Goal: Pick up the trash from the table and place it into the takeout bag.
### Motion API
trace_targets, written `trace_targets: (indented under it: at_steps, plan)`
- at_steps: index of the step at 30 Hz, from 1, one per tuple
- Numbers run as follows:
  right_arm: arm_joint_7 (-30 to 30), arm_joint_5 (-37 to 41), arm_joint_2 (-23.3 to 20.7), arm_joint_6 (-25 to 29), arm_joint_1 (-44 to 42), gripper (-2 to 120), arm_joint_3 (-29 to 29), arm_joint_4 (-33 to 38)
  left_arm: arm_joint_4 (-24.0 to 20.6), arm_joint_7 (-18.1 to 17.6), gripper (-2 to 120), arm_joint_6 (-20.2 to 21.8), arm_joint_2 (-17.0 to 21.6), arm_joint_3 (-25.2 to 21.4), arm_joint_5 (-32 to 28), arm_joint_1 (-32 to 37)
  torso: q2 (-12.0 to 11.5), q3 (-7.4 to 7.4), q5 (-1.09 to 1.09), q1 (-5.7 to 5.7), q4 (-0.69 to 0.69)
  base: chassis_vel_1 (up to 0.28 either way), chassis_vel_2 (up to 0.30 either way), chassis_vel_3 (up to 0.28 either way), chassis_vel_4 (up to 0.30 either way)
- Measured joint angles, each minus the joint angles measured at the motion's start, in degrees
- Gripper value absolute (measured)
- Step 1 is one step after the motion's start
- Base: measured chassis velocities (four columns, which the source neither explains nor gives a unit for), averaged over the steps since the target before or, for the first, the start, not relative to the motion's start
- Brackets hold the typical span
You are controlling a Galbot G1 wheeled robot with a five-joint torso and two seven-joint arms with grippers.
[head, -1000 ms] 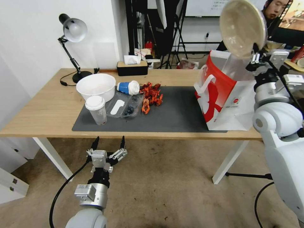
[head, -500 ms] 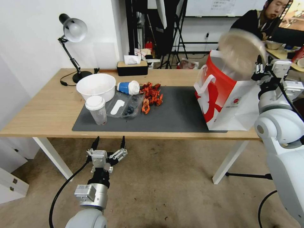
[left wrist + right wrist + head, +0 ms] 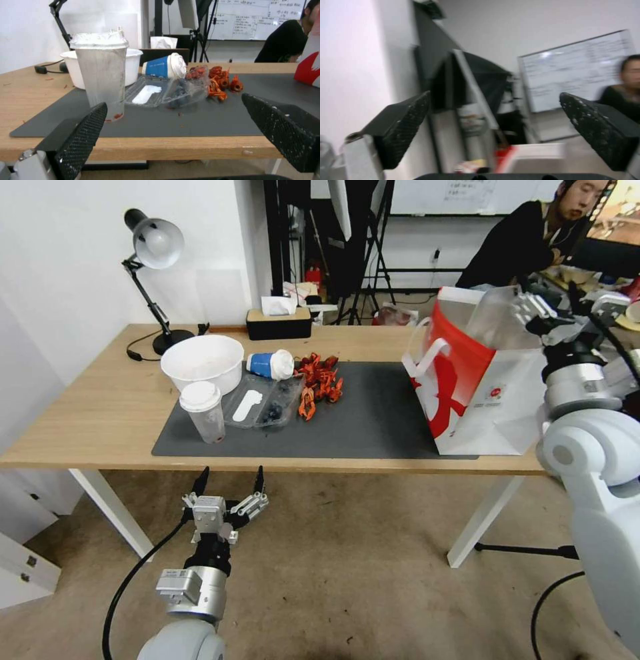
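Tabletop (image 3: 100, 407) trash (image 3: 320, 380) lies well apart from right tool (image 3: 557, 307) above takeout bag (image 3: 480, 387).

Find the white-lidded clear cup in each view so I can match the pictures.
Head view: white-lidded clear cup stands at the dark grey mat's front left corner.
Left wrist view: the cup stands upright, large and near, on the mat.
Right wrist view: not in it.
Shared landmark: blue-and-white cup lying behind it.

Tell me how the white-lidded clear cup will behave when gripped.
The white-lidded clear cup is tall, narrow and upright, so a sideways nudge may tip it. It looks nearly empty, so probably light. Its thin clear wall may flex under a hard squeeze.
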Motion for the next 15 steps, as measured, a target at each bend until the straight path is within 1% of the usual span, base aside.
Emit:
trace_targets:
  at_steps: [1,2,3,4,5,7,8,9,10,12,13,14,15]
  plan:
    - [0.00,0.00,0.00,0.00,0.00,99,0.00,0.00,0.00,0.00,100,0.00,0.00,0.00,0.00,0.00,0.00,0.00,0.00,0.00,0.00,0.000,0.000,0.000,0.000]
    - [-2.29,0.02,0.14,1.32,-1.63,100,-0.51,1.06,-0.01,0.00,100,-0.04,0.04,0.00,0.00,0.02,0.00,0.00,0.01,0.00,0.00,0.000,0.000,0.000,0.000]
    - [-2.90,-0.16,0.19,1.69,-2.18,100,-0.70,1.40,-0.01,0.00,100,-0.05,0.05,0.00,0.00,0.04,0.00,0.00,0.01,0.00,0.00,0.000,0.000,0.000,0.000]
    - [-5.46,-2.46,0.50,2.84,-5.18,100,-1.58,2.89,-0.06,0.00,100,-0.14,0.15,0.00,0.00,0.12,0.00,0.00,0.00,0.00,0.00,0.000,0.000,0.000,0.000]
    - [-6.60,-4.41,0.73,3.34,-6.86,100,-2.02,3.43,-0.06,-0.01,100,-0.24,0.16,-0.03,-0.01,0.14,0.00,0.00,0.00,0.00,0.00,0.000,0.000,0.000,0.000]
    - [-7.22,-5.82,0.92,3.71,-7.88,100,-2.23,3.60,-0.06,-0.01,100,-0.30,0.17,-0.03,-0.01,0.14,0.00,0.00,0.01,0.01,0.00,0.000,0.000,0.000,0.000]
    - [-8.52,-10.03,1.47,4.86,-10.39,100,-2.81,3.87,-0.06,-0.02,100,-0.46,0.19,-0.05,-0.02,0.16,0.00,0.00,0.00,0.01,-0.01,0.000,0.000,0.000,0.000]
    - [-8.68,-12.94,1.88,5.32,-12.12,100,-3.07,3.90,-0.06,-0.03,100,-0.53,0.21,-0.05,-0.03,0.18,0.00,0.00,0.00,0.01,0.01,0.000,0.000,0.000,0.000]
    - [-8.68,-12.94,1.88,5.32,-12.12,100,-3.07,3.90,-0.06,-0.03,100,-0.53,0.21,-0.05,-0.03,0.18,0.00,0.00,0.00,0.01,0.01,0.000,0.000,0.000,0.000]
    - [-8.77,-17.55,2.52,6.40,-15.45,100,-3.40,3.89,-0.05,-0.04,100,-0.62,0.27,-0.07,-0.03,0.19,0.00,0.00,0.02,0.01,0.00,0.000,0.000,0.000,0.000]
    - [-7.99,-21.43,3.04,6.72,-18.45,100,-3.60,4.02,0.03,-0.05,100,-0.70,0.32,-0.08,-0.05,0.18,0.00,0.00,0.01,0.01,0.00,0.000,0.000,0.000,0.000]
    - [-7.99,-21.43,3.04,6.72,-18.45,100,-3.60,4.02,0.03,-0.05,100,-0.70,0.32,-0.08,-0.05,0.18,0.00,0.00,0.01,0.01,0.00,0.000,0.000,0.000,0.000]
    - [-7.23,-23.47,3.38,6.78,-20.49,100,-3.78,4.15,0.10,-0.06,100,-0.72,0.34,-0.10,-0.09,0.16,0.00,0.00,0.02,0.01,0.00,0.000,0.000,0.000,0.000]
